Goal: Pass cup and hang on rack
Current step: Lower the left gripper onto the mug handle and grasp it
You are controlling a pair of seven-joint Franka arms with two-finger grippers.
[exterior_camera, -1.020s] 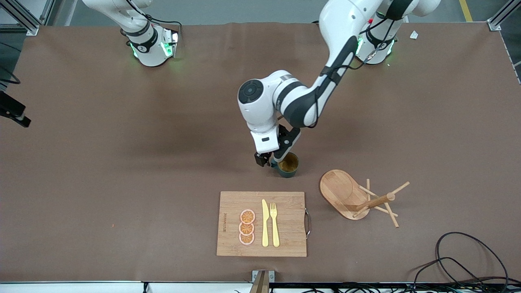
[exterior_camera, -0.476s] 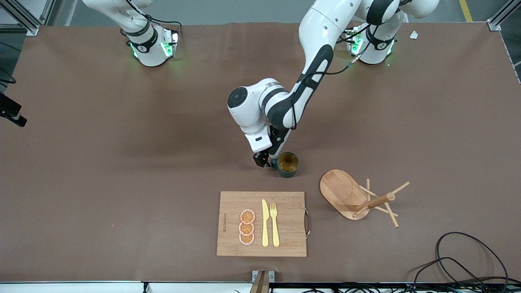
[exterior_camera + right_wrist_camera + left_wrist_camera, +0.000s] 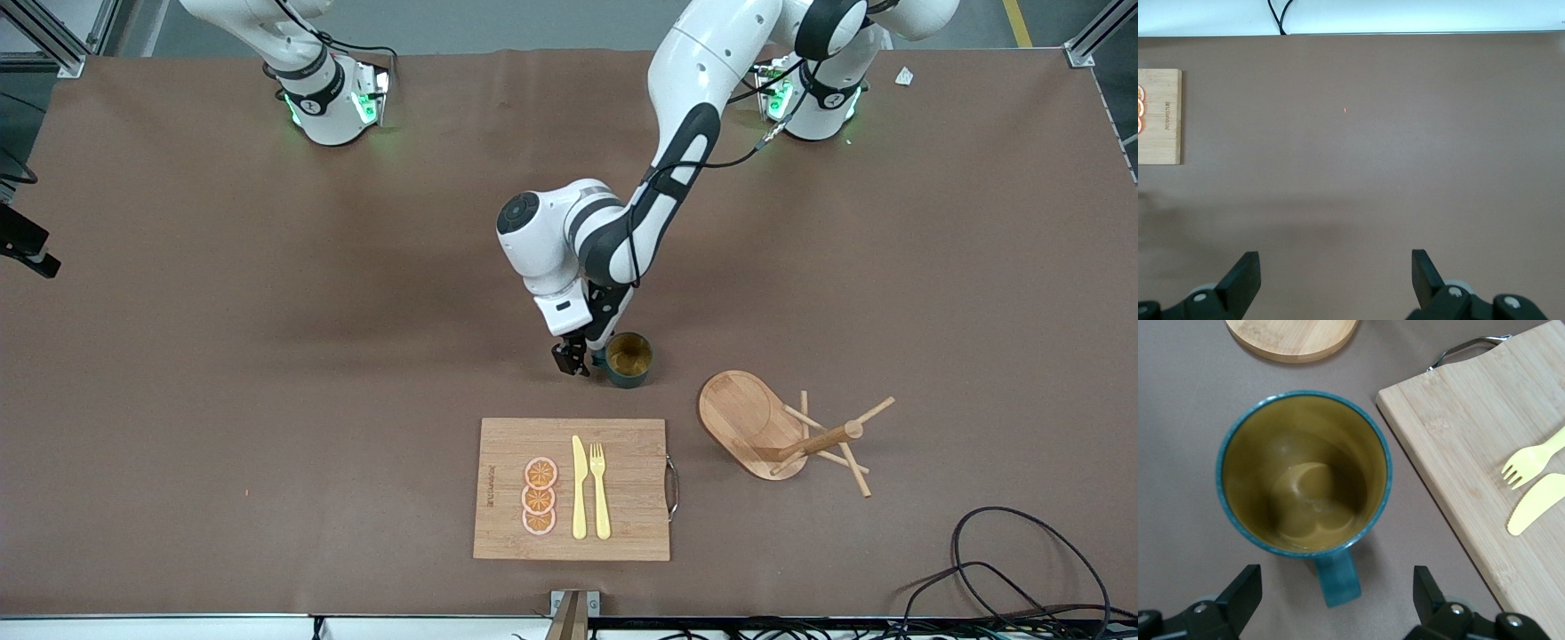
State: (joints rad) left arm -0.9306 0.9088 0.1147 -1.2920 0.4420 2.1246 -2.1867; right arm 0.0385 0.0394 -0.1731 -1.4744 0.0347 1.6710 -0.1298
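Note:
The cup (image 3: 629, 357) is a dark teal mug with a tan inside. It stands upright on the table, farther from the front camera than the cutting board. In the left wrist view the cup (image 3: 1305, 473) shows from above, and its handle (image 3: 1338, 579) points in between my fingers. My left gripper (image 3: 584, 358) is open and low beside the cup, with its fingers (image 3: 1245, 592) either side of the handle and not touching it. The rack (image 3: 745, 416) lies tipped on its side, with its post and pegs (image 3: 831, 437) toward the left arm's end. My right gripper (image 3: 1336, 273) is open and empty over bare table.
A bamboo cutting board (image 3: 622, 524) with a metal handle lies nearer the front camera than the cup. It carries orange slices (image 3: 539, 496), a yellow knife (image 3: 579, 489) and a fork (image 3: 600, 487). Black cables (image 3: 1022, 569) lie at the front corner by the left arm's end.
My left arm has swung toward the right arm's end. Its gripper has shifted slightly to sit beside the cup's handle. The cup and the rack have not moved.

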